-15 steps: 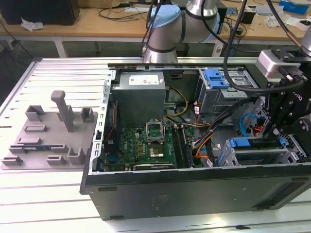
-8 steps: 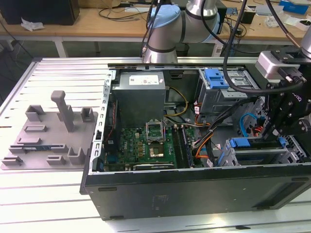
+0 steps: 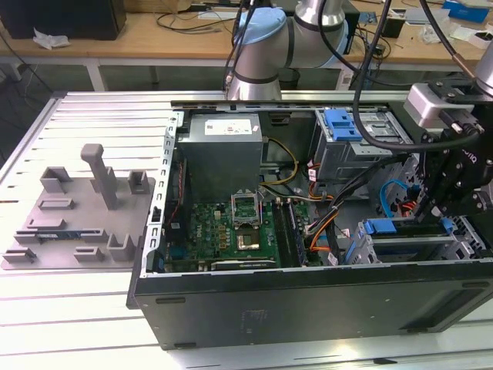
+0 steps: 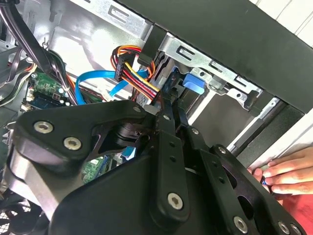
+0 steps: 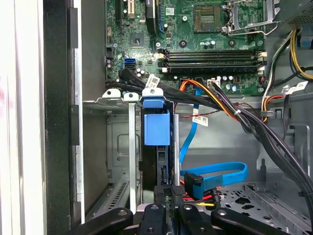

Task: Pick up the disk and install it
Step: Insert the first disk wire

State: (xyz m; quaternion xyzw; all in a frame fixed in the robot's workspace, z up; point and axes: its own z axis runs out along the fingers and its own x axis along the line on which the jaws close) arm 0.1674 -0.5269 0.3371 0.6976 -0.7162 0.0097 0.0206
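Disk (image 5: 157, 128) upright in drive bay slot (image 5: 117, 142), right ahead of closed fingers (image 5: 168, 196)

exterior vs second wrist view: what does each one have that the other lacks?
Exterior view: the grey fixture plate at its left, the large grey box with a white sticker, the arm's pale blue joint. Second wrist view: a person's hand outside the case wall. Both: the gripper at the drive bay, the blue cable, the green motherboard.
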